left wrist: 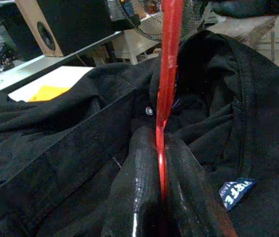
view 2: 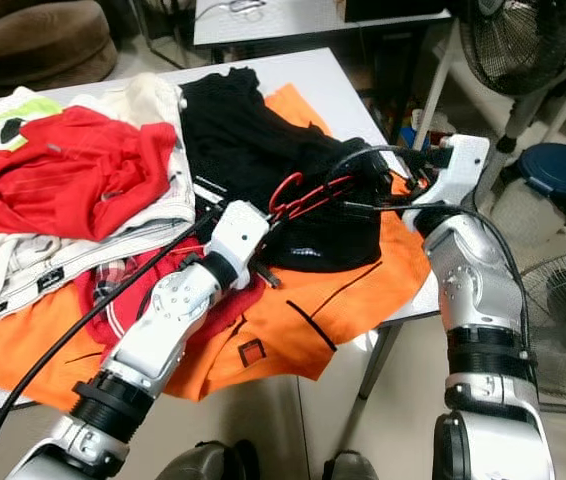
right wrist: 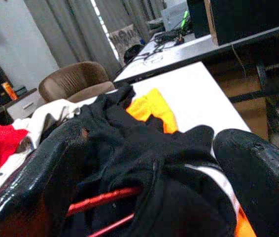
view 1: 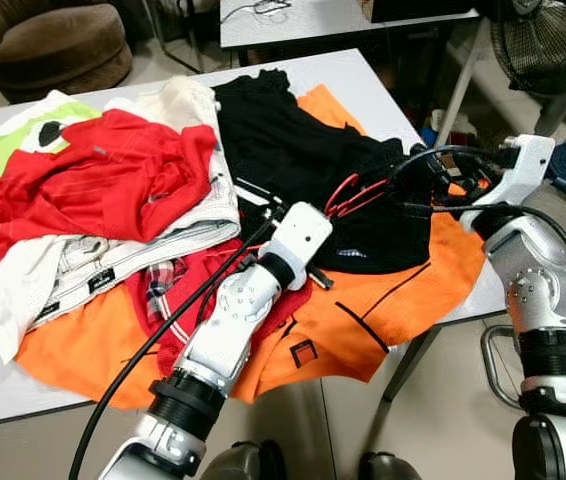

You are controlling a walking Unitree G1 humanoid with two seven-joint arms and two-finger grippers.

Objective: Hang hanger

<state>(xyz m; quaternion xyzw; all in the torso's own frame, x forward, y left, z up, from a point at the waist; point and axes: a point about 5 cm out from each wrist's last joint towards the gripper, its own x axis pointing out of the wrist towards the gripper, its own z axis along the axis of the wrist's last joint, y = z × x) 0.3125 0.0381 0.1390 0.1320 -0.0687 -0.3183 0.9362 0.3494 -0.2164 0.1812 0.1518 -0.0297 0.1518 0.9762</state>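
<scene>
Red hanger on the black shirt, both tools engaged.
Left tool (left wrist: 161, 197) clamps the red hanger (view 1: 348, 196); right tool (right wrist: 154, 187), fingers wide, straddles the black shirt (view 1: 303, 150) on the worktop (view 1: 363, 85).

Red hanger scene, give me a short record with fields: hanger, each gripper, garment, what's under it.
hanger: red hanger, lying on the black garment, partly tucked into its folds
left gripper: left gripper, fingers shut on the hanger's red bar
right gripper: right gripper, fingers open around a bunched fold of the black garment
garment: black garment, spread across the clothes pile
underneath: orange shirt on the white table
nearby: red shirt at the robot's left
</scene>
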